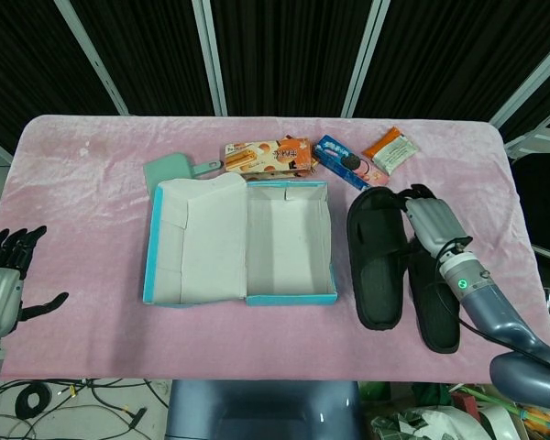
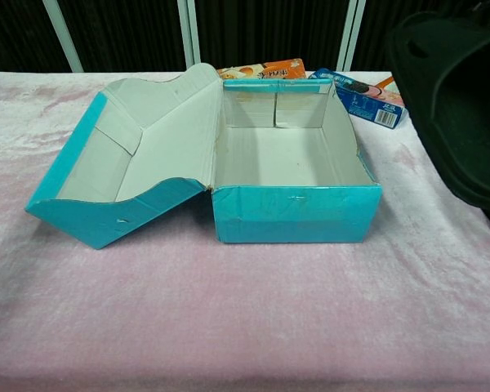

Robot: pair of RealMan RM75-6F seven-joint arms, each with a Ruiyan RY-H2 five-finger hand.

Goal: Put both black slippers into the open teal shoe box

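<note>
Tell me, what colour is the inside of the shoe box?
White inside the shoe box, teal outside; the chest view shows it best.

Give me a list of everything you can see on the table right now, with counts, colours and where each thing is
slippers: 2, black, right of the box, one held by the right hand
shoe box: 1, teal, open, table centre
snack packs: 3, orange, blue, orange-white, behind the box
hand mirror: 1, pale green, behind the lid
tablecloth: 1, pink, covers the table
right hand: grips one slipper
left hand: fingers apart, off the near left edge
</note>
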